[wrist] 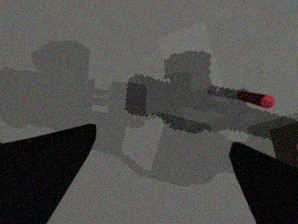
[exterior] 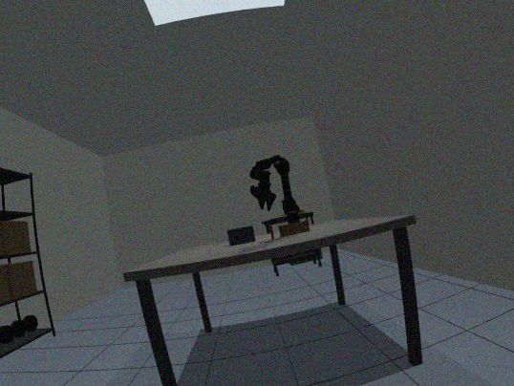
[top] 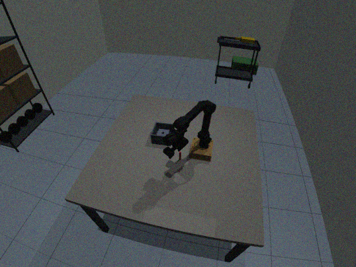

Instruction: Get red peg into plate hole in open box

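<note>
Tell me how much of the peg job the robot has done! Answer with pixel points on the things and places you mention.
Nothing looks finished: the red peg [top: 180, 155] [exterior: 272, 232] [wrist: 256, 98] stands on the table [top: 212, 198] [exterior: 334, 239], outside the open box [top: 158, 143] [exterior: 241, 236]. The claw [top: 169, 155] [exterior: 266, 209] [wrist: 163, 140] is open above the table, holding nothing. Left to do: grab the peg, lower it into the box and push it fully into the plate's hole [top: 163, 133].
</note>
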Robot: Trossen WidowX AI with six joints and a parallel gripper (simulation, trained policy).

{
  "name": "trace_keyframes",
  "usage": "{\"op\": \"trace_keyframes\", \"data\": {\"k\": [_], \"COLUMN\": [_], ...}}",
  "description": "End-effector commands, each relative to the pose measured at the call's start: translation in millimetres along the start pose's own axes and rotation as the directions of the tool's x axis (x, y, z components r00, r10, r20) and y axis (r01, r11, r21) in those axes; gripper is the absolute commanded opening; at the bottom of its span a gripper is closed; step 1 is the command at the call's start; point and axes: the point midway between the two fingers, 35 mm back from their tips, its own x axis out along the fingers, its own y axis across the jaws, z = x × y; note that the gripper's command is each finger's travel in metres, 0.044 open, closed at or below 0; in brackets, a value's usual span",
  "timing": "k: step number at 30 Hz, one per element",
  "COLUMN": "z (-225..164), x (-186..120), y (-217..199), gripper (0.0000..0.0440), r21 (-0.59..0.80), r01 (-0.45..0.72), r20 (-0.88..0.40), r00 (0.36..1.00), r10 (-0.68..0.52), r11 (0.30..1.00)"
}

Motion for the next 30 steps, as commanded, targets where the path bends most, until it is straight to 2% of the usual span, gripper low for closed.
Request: {"op": "trace_keyframes", "data": {"k": [1,17,30], "z": [13.9,34.4,30.3], "x": [5.3,53.3,114.5], "y": [-26.6,-89.8,-106.9], "gripper": [0.044,0.044,0.044], "r21": [0.058,0.244,0.327], "r01": [0.065,0.231,0.212], "r20": [-0.017,-0.049,-0.033], "r00": [0.998,0.973,0.976], "r10": [-0.064,-0.226,-0.213], "r11": [0.996,0.942,0.921]}}
